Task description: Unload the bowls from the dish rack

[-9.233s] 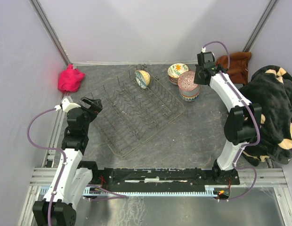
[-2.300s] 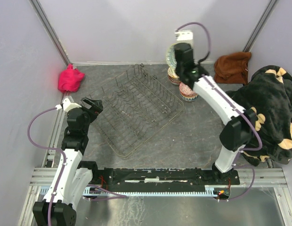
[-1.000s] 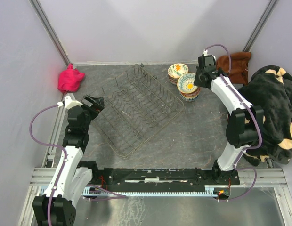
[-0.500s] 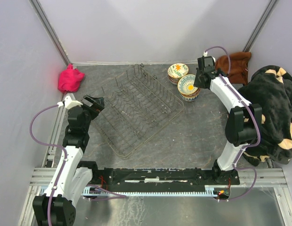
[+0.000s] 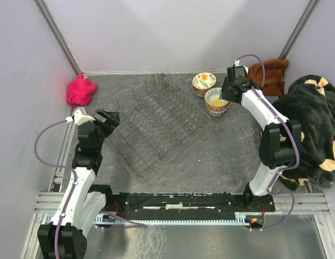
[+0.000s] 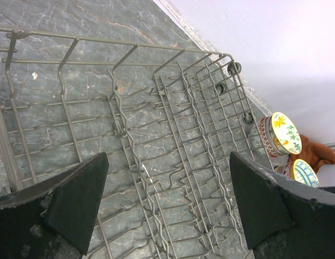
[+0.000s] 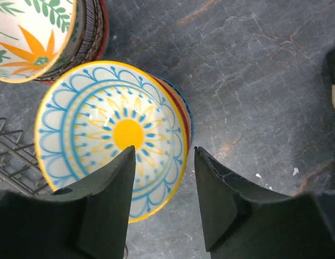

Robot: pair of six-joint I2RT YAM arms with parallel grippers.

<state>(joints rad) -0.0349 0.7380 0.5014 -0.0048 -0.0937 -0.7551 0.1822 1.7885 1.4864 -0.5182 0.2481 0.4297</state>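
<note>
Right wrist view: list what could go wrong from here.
1. The right gripper is open with its fingers either side of the top bowl's rim; lifting off crooked could snag and tip it.
2. That bowl seems to sit off-centre on its stack, so it might slide.
3. The neighbouring bowl is close; a sideways swing could knock it.

The dish rack [image 5: 159, 127], a dark wire frame with rows of upright tines, sat flat on the grey worktop [image 5: 227, 156], turned at an angle. Just beyond its far right corner the bowls stood in two short stacks, close together. The nearer stack [image 5: 216, 102] was topped by a blue-and-yellow bowl [image 7: 111, 135], upright, white inside with blue scallops around a yellow sun. Red and blue rims showed beneath it. The farther stack [image 5: 203, 82] carried a leaf-patterned bowl [image 7: 32, 32], with an orange flower and green sprigs.
</note>
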